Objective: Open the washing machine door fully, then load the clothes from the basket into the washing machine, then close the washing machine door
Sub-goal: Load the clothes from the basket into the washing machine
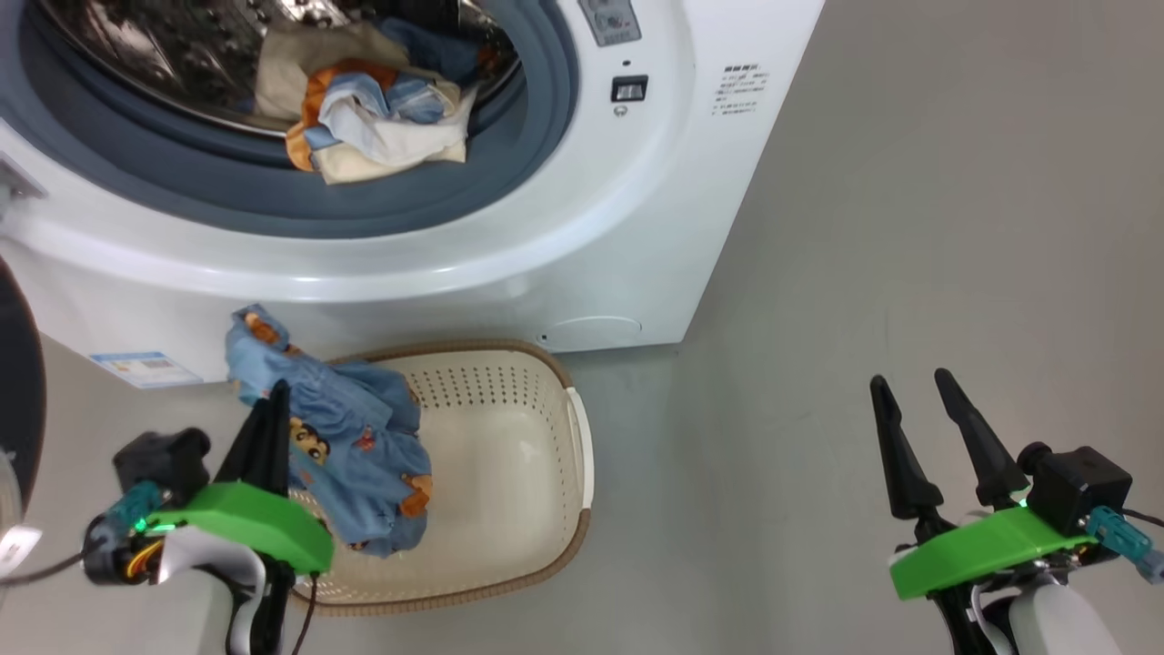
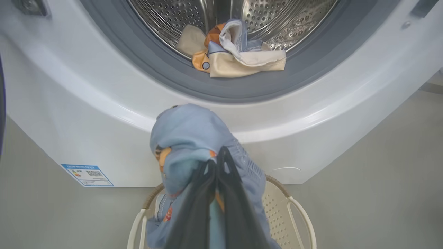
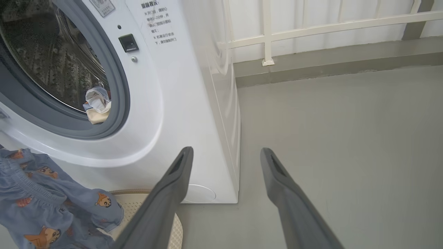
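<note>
The washing machine [image 1: 564, 227] stands open, and its black-rimmed door [image 1: 18, 400] is swung out at the far left. Several clothes [image 1: 382, 118] lie at the drum's front lip [image 2: 235, 52]. My left gripper [image 1: 277, 393] is shut on a light blue garment with orange prints [image 1: 355, 446]. The garment hangs over the left side of the cream basket [image 1: 582, 455]. In the left wrist view the garment [image 2: 193, 138] bunches around my shut fingers [image 2: 218, 154], below the drum opening. My right gripper [image 1: 909, 377] stands open over the bare floor, right of the machine [image 3: 226, 150].
A blue label sticker [image 1: 145, 368] sits low on the washer front. The door latch [image 1: 629, 88] is right of the opening. Grey floor [image 1: 909, 227] stretches to the right. A white railing [image 3: 266, 34] stands behind the machine.
</note>
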You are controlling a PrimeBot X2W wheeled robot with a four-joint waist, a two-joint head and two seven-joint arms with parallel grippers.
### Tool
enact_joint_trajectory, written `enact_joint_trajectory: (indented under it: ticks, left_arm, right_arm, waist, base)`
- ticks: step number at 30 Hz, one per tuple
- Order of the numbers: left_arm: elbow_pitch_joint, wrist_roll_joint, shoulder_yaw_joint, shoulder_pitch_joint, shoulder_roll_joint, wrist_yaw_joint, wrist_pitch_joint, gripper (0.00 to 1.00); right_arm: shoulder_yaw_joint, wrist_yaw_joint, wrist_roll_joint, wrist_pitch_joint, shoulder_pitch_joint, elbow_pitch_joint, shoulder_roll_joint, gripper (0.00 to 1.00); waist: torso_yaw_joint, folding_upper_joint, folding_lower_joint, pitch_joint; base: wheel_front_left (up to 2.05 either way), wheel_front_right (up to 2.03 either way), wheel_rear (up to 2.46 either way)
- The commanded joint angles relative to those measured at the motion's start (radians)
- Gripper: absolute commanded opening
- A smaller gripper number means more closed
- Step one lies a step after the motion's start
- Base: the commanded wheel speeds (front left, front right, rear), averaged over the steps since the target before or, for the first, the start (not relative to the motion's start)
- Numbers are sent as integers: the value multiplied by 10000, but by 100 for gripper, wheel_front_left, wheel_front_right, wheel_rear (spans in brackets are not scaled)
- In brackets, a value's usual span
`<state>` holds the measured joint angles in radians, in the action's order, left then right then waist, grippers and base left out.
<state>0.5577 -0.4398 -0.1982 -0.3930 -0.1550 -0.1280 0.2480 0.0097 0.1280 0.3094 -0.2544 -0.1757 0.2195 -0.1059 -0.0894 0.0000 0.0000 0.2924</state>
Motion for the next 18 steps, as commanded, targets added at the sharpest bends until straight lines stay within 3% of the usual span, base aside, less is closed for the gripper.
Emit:
enact_joint_trajectory:
  ticks: [1,18]
  left_arm:
    - [-525,236,555,225,-185,-27,137,0]
    - [-4390,1912,2475,3180,541,119,137,0]
  right_arm:
    - [149,27,-70,-74,271,-225,-141,100]
    - [-98,27,-95,-74,935,-314,-251,100]
  waist:
    - [16,0,0,-170]
    - [-26,0,0,-709]
  base:
    - [0,0,0]
    - [0,0,0]
